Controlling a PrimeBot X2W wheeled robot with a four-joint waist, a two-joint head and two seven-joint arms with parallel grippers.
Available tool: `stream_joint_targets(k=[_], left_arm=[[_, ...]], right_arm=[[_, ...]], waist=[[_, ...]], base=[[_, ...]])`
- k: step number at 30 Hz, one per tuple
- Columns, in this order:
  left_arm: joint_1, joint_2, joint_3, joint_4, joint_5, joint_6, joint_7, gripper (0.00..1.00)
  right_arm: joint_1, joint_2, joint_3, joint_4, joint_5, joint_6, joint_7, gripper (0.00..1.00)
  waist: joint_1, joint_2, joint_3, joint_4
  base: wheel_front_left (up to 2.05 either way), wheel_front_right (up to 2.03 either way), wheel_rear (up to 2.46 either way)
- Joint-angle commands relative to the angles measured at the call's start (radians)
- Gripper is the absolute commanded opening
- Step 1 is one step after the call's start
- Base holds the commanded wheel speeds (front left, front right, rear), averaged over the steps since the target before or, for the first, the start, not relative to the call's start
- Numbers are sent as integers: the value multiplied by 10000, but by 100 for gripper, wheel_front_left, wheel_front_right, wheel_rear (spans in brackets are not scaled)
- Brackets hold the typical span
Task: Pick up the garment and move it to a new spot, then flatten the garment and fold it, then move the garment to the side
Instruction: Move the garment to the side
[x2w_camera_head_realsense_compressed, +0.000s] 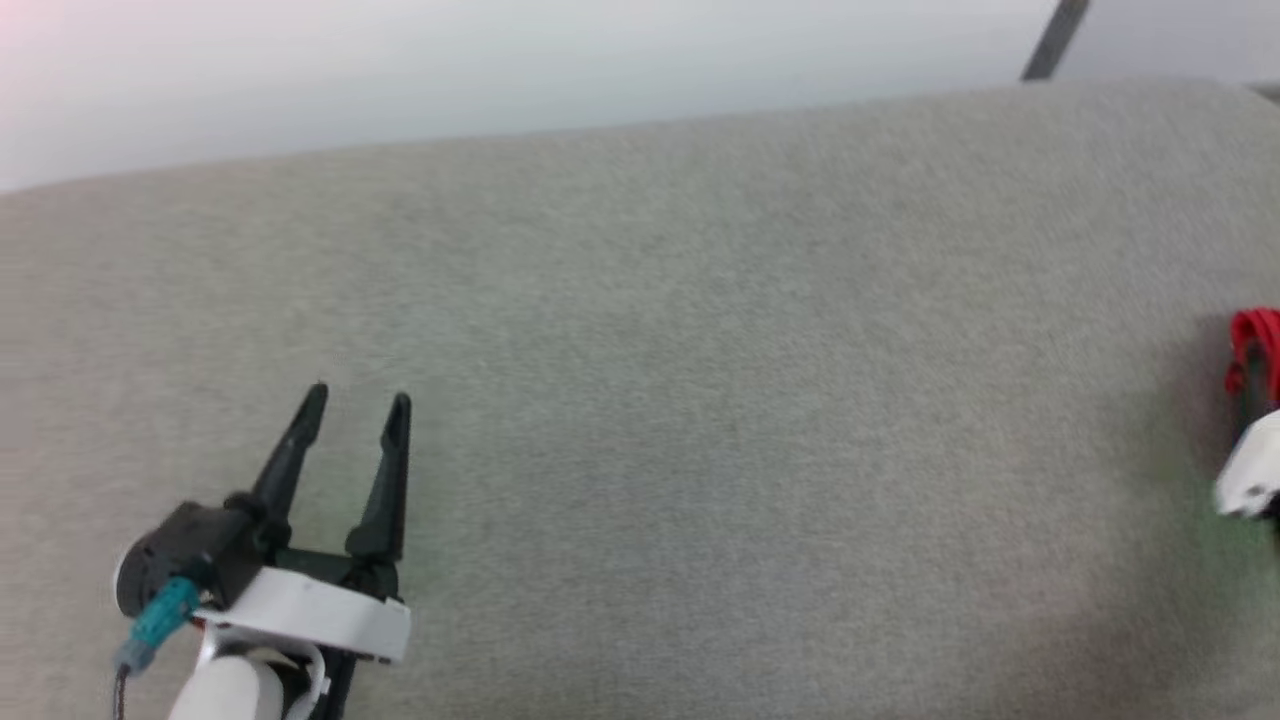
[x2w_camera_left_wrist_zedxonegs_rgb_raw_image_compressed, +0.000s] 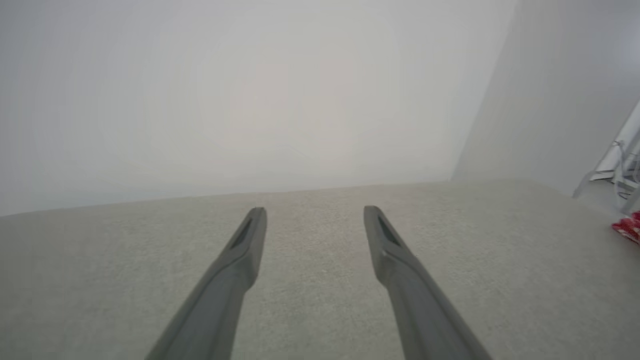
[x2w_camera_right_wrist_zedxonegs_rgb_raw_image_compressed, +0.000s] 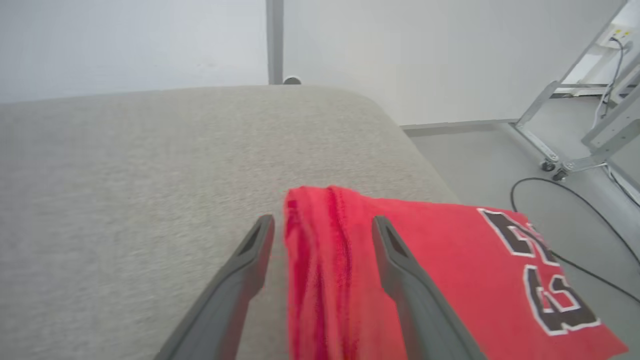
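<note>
Garment (x2w_camera_right_wrist_zedxonegs_rgb_raw_image_compressed: 475, 275) at right edge of grey surface (x2w_camera_right_wrist_zedxonegs_rgb_raw_image_compressed: 125, 175), broad expanse leftward.

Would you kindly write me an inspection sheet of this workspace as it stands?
Surface: grey fabric-covered surface, bare across the middle.
Job's things: red garment with black white-edged lettering, lying at the surface's right end, one edge bunched into a ridge.
Clutter: nothing seen.
Grippers: left gripper open over bare fabric, holding nothing; right gripper open, its fingers either side of the garment's ridge, not clamped.
Cables: black cable looping on the floor.
Surroundings: pale wall; metal frame on castors to the right.
</note>
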Motion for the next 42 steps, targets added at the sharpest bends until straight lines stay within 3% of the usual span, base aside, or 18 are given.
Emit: stream_joint_targets(k=[1, 8, 16, 29, 42], left_arm=[[222, -98, 102, 114, -54, 6, -4, 100], [721, -405, 415, 494, 126, 8, -2, 100], [1107, -464, 610, 664, 219, 6, -2, 100], [1673, -582, 735, 607, 478, 6, -2, 100], [2567, -986, 1077, -11, 345, 6, -2, 100]], right_arm=[[393, 340, 448, -130, 197, -12, -101, 100], [1415, 1312, 2037, -1235, 1451, -12, -239, 100], [2682, 1506, 3241, -3403, 2716, -12, -253, 100], [5299, 1660, 2741, -6872, 2991, -12, -242, 100], [7503, 2158, 1817, -9622, 2567, -12, 599, 100]], waist=[[0, 0, -861, 840], [0, 0, -1400, 1279], [0, 0, -1815, 1482], [0, 0, -2246, 1705], [0, 0, -2505, 1930]], base=[[0, 0, 0], [0, 0, 0], [0, 0, 0], [0, 0, 0], [0, 0, 0]])
